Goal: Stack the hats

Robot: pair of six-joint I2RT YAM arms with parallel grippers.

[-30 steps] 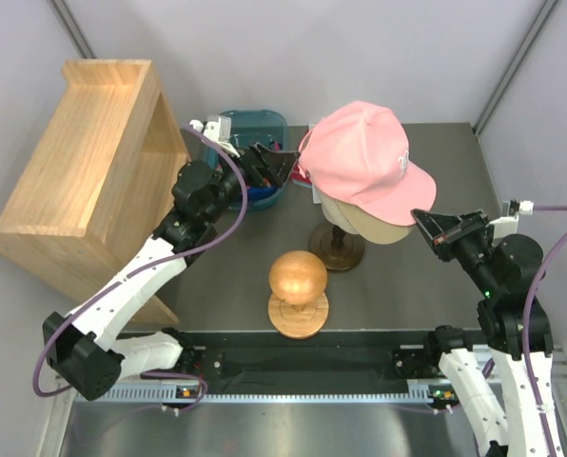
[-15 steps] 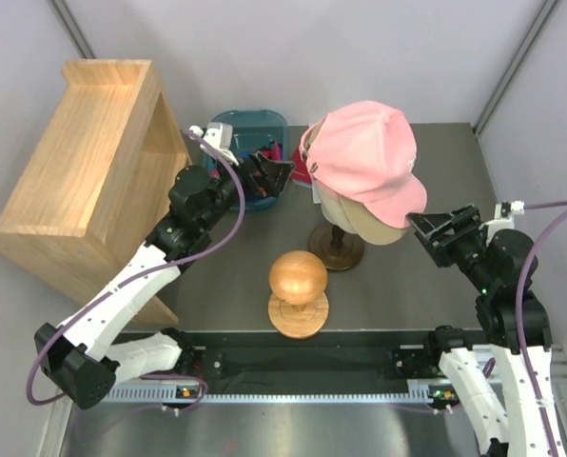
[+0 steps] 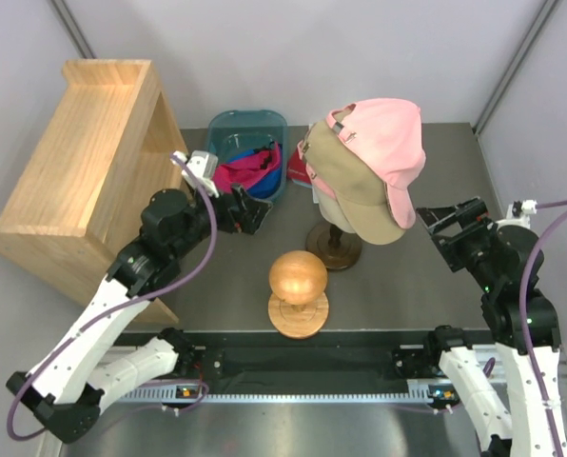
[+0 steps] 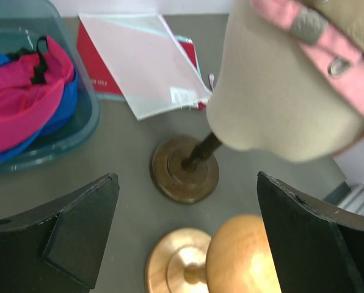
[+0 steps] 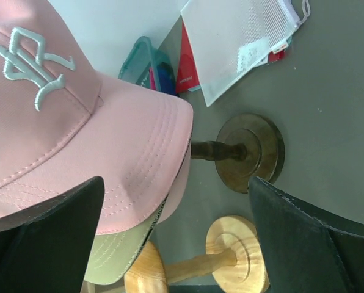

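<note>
A light pink cap [image 3: 390, 143] sits askew over a tan cap [image 3: 345, 190] on the cream mannequin head [image 4: 273, 104], its brim [image 5: 109, 165] hanging toward the front right. The tan crown shows at the left. Magenta [image 4: 17, 97] and royal blue [image 4: 69, 101] caps lie in the teal bin [image 3: 228, 129]. My right gripper [image 3: 447, 221] is open just right of the pink brim and touches nothing; the brim lies ahead of its jaws in the right wrist view [image 5: 176, 238]. Between bin and mannequin stand, my left gripper [image 3: 253, 211] is open and empty [image 4: 188, 238].
A wooden ball on a stand [image 3: 298, 278] is at the front centre, close to the mannequin's dark round base [image 3: 334, 248]. A large wooden shelf [image 3: 84, 162] fills the left side. A red booklet and a clear pouch [image 4: 151, 61] lie behind the mannequin.
My right gripper has opened and let go of the pink cap's brim. The pink cap has swung round and slid rightward, baring the tan crown. My left arm has drawn back from the bin.
</note>
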